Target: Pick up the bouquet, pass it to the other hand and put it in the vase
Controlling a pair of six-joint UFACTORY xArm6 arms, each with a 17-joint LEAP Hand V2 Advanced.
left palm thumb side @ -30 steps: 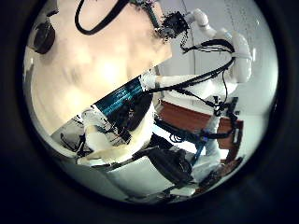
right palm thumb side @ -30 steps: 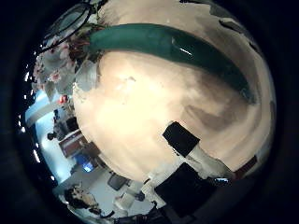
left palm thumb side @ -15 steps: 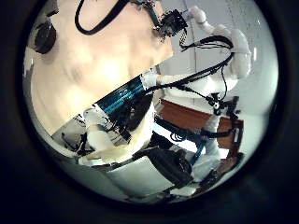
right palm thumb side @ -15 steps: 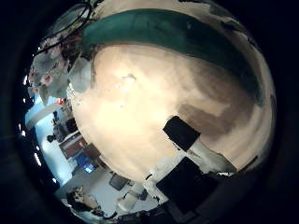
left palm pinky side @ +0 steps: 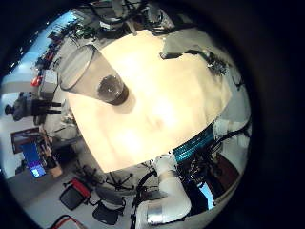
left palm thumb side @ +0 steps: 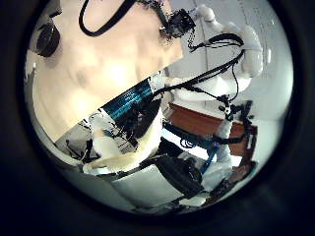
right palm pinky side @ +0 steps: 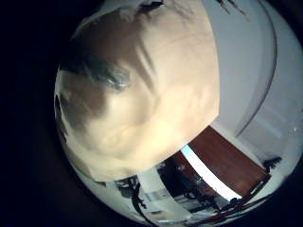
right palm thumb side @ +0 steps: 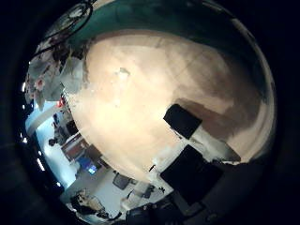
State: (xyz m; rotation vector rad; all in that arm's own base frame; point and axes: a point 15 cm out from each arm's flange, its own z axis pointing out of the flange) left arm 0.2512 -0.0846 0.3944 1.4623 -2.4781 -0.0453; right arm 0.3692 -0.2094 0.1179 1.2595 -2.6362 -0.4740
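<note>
Hovering over table (left palm pinky side: 181, 105) far from vase (left palm pinky side: 91, 74), finger state impossible to tell, risking a blind grab missing the bouquet.

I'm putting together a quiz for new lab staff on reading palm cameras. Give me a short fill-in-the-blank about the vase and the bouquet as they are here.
1. The vase stands on the ___.
2. Nothing has been put in it, so the vase is ___.
3. The bouquet shows close up in the ___ thumb side palm view.

Missing words: table; empty; right
</note>
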